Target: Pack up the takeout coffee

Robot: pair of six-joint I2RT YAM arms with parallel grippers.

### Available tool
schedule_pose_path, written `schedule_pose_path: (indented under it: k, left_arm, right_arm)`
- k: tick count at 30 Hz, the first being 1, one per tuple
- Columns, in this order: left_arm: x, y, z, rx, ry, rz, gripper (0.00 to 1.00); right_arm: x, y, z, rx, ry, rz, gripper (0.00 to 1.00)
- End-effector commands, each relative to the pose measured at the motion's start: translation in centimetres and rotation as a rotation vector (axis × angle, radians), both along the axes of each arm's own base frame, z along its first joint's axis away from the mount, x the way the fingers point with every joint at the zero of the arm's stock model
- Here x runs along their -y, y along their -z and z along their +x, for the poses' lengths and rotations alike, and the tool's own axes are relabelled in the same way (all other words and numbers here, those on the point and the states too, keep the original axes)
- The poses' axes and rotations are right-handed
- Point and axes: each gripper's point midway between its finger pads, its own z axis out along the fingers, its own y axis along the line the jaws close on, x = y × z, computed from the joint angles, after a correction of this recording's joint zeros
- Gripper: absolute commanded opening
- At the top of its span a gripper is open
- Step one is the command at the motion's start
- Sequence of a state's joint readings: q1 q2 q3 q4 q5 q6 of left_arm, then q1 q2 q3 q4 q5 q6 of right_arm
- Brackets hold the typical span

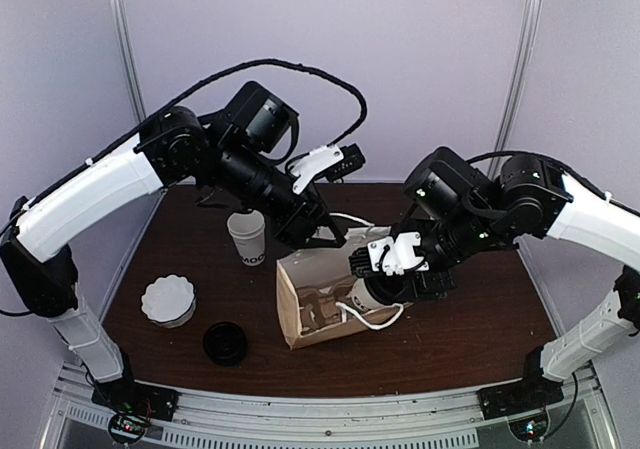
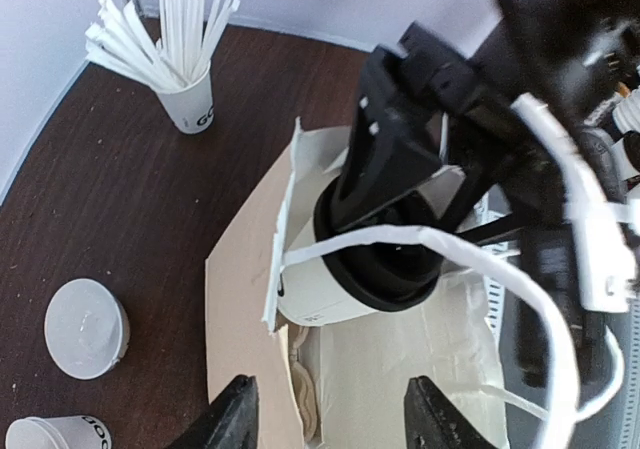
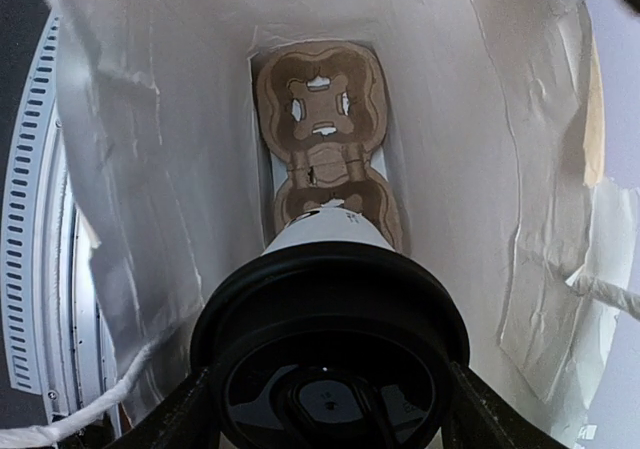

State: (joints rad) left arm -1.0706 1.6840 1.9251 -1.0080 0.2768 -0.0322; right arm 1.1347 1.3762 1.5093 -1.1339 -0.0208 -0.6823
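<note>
Right gripper clasping takeout coffee (black lid) inside paper bag, left gripper seemingly released

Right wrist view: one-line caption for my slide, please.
Right pincer holds the black-lidded cup in the mouth of the bag, a cardboard carrier at its far end.

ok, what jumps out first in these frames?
The right tool grips the black-lidded takeout coffee at the mouth of the paper bag standing mid-table, a cardboard cup carrier deep inside it. The left tool hovers open over the bag's mouth.
</note>
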Motion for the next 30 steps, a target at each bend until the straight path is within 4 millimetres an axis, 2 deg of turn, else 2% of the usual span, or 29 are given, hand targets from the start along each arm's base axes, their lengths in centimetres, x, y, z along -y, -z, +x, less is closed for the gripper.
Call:
schedule_pose_path:
  k: [1, 4, 7, 12, 15, 17, 24, 30]
  left_arm:
    - [-0.5, -6.9, -2.7, 0.027, 0.092, -0.246, 0.56]
    - [-1.3, -8.4, -3.0, 0.075, 0.097, -0.303, 0.62]
    - [-2.1, -7.1, -0.4, 0.151, -0.019, -0.246, 0.65]
    - [-3.5, -1.7, 6.0, 0.154, -0.232, -0.112, 0.65]
    - [-4.7, 1.1, 9.4, 0.101, -0.330, -0.073, 0.65]
    - [-4.9, 3.1, 10.9, 0.061, -0.361, -0.047, 0.65]
    - [-4.0, 6.1, 12.7, -0.002, -0.390, 0.001, 0.65]
    - [-3.7, 9.3, 13.5, -0.084, -0.374, 0.050, 0.65]
  right_arm:
    - [0.9, 0.2, -0.7, 0.000, -0.017, -0.020, 0.66]
    - [1.0, 0.4, -1.2, -0.024, -0.037, -0.029, 0.66]
    - [1.2, 0.4, -2.4, -0.066, -0.082, -0.038, 0.66]
    - [1.4, 0.6, -4.0, -0.134, -0.136, -0.035, 0.66]
    - [1.4, 1.3, -3.8, -0.136, -0.129, -0.053, 0.65]
    - [1.2, 2.2, -3.7, -0.132, -0.142, -0.073, 0.65]
    - [0.2, 3.2, -2.2, -0.082, -0.136, -0.114, 0.64]
    - [0.8, 4.1, -2.4, -0.087, -0.175, -0.179, 0.63]
